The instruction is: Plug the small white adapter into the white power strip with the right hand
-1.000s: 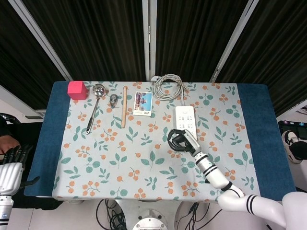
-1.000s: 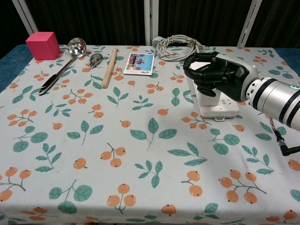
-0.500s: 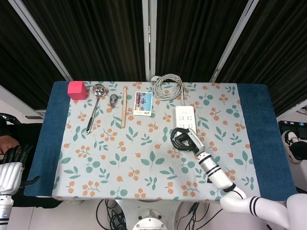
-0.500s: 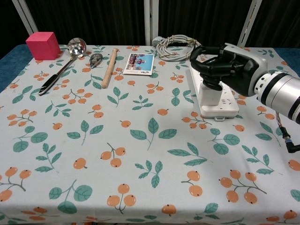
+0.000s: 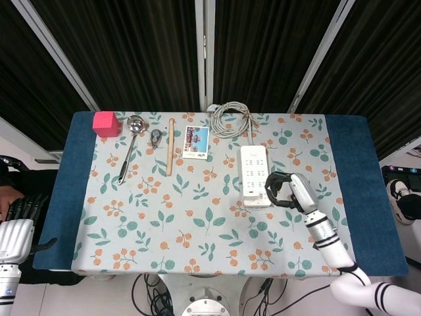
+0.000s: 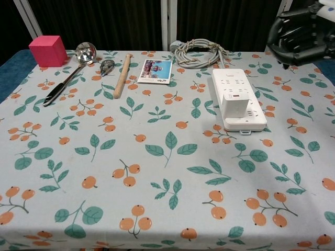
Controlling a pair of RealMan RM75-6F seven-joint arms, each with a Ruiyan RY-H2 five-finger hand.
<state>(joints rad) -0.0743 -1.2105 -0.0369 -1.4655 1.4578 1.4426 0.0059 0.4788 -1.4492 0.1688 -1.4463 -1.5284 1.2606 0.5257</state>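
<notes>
The white power strip (image 5: 253,168) (image 6: 232,81) lies lengthwise on the floral cloth, right of centre. The small white adapter (image 5: 256,193) (image 6: 234,103) stands upright in the strip's near end, with nothing touching it. My right hand (image 5: 285,189) (image 6: 299,32) hangs to the right of the strip, clear of it, fingers loosely curved and holding nothing. My left hand (image 5: 14,226) rests beyond the table's left edge, low in the head view, fingers apart and empty.
The strip's grey cable coil (image 5: 230,118) (image 6: 199,52) lies at the back. Further left are a photo card (image 5: 196,142), a wooden stick (image 5: 170,146), a metal clip (image 5: 156,137), a ladle (image 5: 129,147) and a pink cube (image 5: 106,123).
My right hand has let go of the adapter and drawn away to the right and upward. The adapter stays seated in the strip.
</notes>
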